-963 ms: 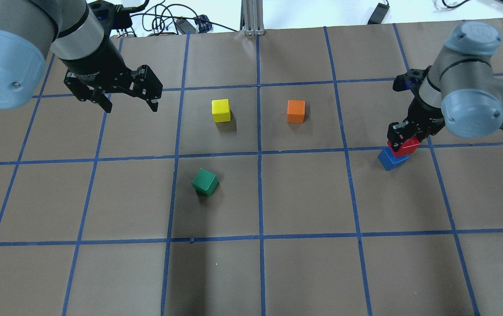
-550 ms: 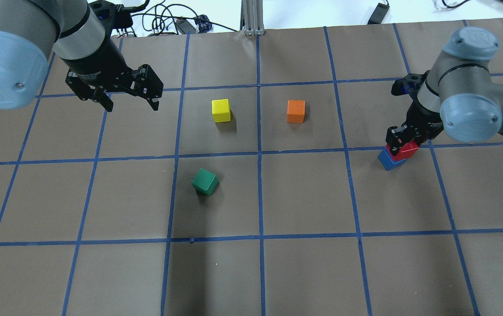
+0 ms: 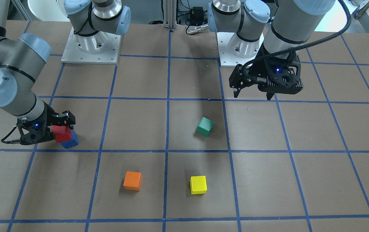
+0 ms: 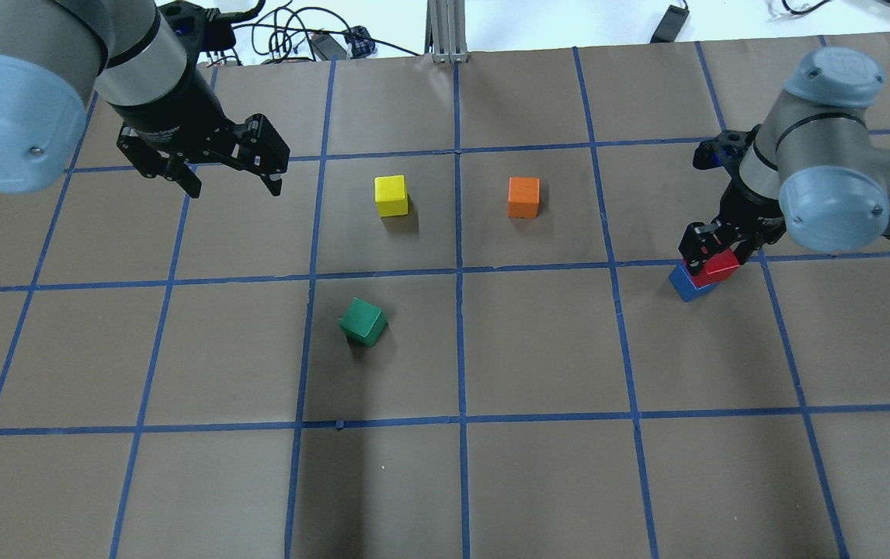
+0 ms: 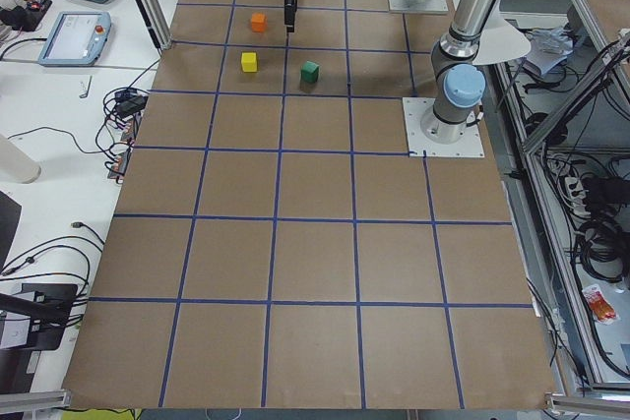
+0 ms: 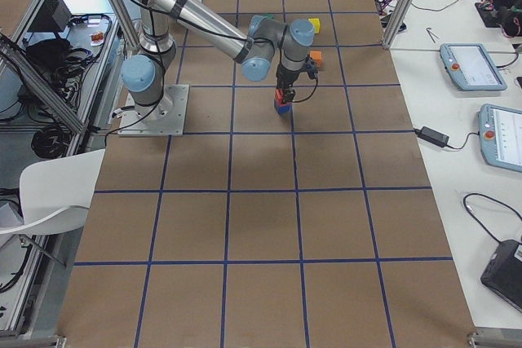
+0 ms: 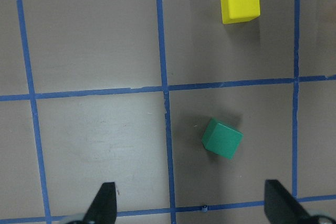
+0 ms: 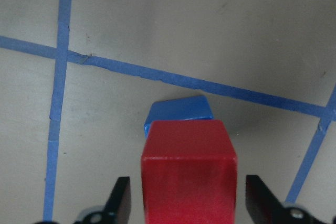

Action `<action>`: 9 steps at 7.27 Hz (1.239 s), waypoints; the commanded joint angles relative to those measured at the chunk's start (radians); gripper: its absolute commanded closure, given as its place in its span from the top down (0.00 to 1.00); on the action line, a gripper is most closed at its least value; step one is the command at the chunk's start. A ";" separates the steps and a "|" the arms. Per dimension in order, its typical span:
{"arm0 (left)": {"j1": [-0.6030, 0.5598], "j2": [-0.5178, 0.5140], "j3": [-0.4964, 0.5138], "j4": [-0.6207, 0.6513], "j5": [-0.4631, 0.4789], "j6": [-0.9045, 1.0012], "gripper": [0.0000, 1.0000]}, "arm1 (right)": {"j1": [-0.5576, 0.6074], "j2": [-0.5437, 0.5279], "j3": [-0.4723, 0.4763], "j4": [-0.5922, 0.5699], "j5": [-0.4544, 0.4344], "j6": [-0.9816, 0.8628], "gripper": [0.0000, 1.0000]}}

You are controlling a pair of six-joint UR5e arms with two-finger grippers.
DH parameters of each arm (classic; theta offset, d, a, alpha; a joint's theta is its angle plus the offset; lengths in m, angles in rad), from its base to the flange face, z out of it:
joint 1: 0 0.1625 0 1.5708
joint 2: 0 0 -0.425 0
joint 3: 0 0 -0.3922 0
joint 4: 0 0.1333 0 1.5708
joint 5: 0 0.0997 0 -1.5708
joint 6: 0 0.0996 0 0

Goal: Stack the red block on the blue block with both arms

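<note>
Overhead opposes front; sides far; right wrist, overhead share red block (image 8: 188, 171).

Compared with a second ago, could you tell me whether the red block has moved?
Yes. In the overhead view the red block has shifted slightly down and to the left, closing on the blue block, which has not moved.

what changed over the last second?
The right gripper opened slightly, releasing the red block onto the blue block. The wrist view shows slim gaps between its fingers and the red block, so it looks just released. Unchanged: the left gripper is open and raised, and the green, yellow and orange blocks have not moved.
</note>
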 commanded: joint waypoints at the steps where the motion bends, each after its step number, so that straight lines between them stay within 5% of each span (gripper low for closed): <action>1: 0.000 0.000 0.000 0.000 0.000 0.000 1.00 | 0.003 -0.024 -0.018 0.029 -0.001 0.002 1.00; 5: 0.000 -0.004 -0.002 0.009 -0.002 -0.002 1.00 | 0.009 -0.247 -0.226 0.467 -0.001 0.121 1.00; 9: -0.002 -0.008 -0.002 0.017 -0.002 -0.003 1.00 | 0.234 -0.265 -0.290 0.525 -0.007 0.534 1.00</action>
